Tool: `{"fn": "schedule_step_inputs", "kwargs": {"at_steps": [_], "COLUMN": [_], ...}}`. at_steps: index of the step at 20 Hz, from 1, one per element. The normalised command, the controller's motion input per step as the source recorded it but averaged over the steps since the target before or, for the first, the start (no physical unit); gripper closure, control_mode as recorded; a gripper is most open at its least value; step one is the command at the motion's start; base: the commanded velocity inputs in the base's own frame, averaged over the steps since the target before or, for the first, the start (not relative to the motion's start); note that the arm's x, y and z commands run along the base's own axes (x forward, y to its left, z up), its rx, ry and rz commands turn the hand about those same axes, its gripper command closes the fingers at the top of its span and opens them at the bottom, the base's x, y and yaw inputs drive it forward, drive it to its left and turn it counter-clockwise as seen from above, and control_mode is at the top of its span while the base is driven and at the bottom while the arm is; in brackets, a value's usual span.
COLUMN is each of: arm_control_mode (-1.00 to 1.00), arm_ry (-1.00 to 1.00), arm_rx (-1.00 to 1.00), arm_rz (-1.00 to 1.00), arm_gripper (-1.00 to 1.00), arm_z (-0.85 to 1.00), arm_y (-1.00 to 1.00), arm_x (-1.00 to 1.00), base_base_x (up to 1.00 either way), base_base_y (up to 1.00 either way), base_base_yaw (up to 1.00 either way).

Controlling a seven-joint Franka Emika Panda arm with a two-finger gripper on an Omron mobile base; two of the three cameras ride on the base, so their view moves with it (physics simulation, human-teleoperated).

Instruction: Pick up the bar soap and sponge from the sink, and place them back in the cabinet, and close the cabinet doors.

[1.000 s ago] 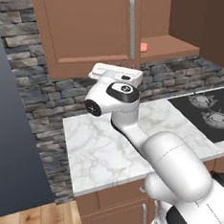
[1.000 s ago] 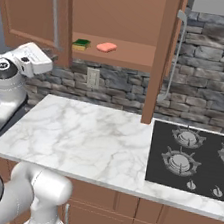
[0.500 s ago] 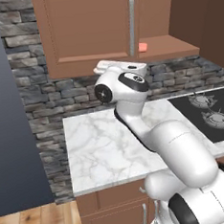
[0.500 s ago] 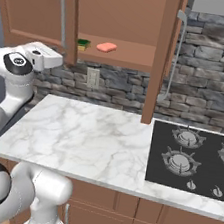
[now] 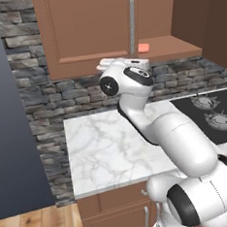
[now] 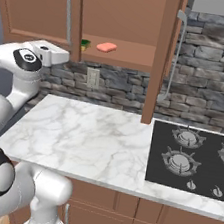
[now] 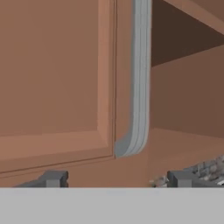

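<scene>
The salmon-pink bar soap [image 6: 107,47] [image 5: 143,47] lies on the shelf [image 6: 132,56] inside the wooden wall cabinet. Beside it, the green and yellow sponge [image 6: 85,43] peeks out from behind the left cabinet door [image 6: 38,7] [image 7: 52,65]. My gripper [image 7: 118,179] is open with nothing between its fingertips. It is held just below that door's lower edge, facing the foot of its silver bar handle [image 7: 139,78] [image 5: 132,21]. The right door [image 6: 162,55] stands open, edge-on, with its handle [image 6: 176,52] showing. The sink is out of view.
A white marble counter [image 6: 80,135] runs under the cabinet, with a black gas hob [image 6: 193,156] [image 5: 212,111] on its right. A stone backsplash with an outlet [image 6: 92,77] lies behind. A dark wall [image 5: 9,119] bounds the left side.
My hand has risen and moved in towards the left door's bottom edge. In the right base view that door's handle has shifted slightly right, as if the door swung a little inwards.
</scene>
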Motion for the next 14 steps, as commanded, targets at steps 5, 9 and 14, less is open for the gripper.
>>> {"fn": "schedule_step_inputs", "kwargs": {"at_steps": [5, 9, 14], "arm_control_mode": [-1.00, -1.00, -1.00], "arm_ry": [-0.01, 0.00, 0.00], "arm_rx": [0.00, 0.00, 0.00], "arm_rz": [0.07, 0.06, 0.06], "arm_gripper": [-1.00, -1.00, -1.00], "arm_z": [0.00, 0.00, 0.00], "arm_y": [0.00, 0.00, 0.00], "arm_x": [0.27, 0.23, 0.22], "base_base_x": [0.00, 0.00, 0.00], "base_base_y": [0.00, 0.00, 0.00], "base_base_yaw": [0.00, 0.00, 0.00]}}
